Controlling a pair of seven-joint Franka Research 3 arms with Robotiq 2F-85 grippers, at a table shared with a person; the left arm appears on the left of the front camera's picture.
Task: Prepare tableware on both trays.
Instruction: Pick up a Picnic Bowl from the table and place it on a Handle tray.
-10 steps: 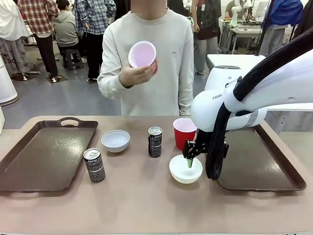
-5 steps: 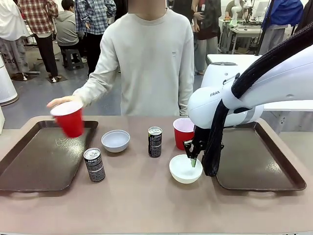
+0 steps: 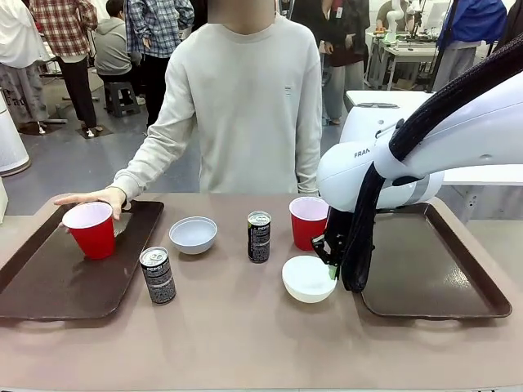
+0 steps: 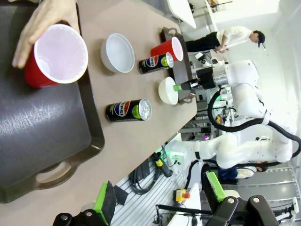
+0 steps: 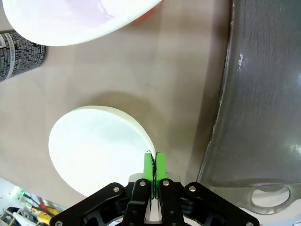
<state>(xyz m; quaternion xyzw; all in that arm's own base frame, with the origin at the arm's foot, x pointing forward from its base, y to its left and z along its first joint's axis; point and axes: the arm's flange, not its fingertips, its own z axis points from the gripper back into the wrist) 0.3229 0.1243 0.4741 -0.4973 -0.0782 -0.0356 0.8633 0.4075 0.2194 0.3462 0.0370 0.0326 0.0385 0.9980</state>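
Red cup (image 3: 91, 229) has landed on the picture-left tray (image 3: 49, 282). Right gripper (image 5: 154, 165) pinches the bowl (image 3: 304, 279) rim near the other tray (image 3: 425, 261); left gripper (image 4: 160, 197) gapes.

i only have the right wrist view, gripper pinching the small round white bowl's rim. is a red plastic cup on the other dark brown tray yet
Observer: yes, a red plastic cup stands upright on the left dark brown rectangular tray, the person's hand on it.
Operator: anything near that tray
Observer: a slim dark soda can stands upright on the table beside its right rim.
Operator: left gripper busy
Observer: no, the left gripper is open, holding nothing.
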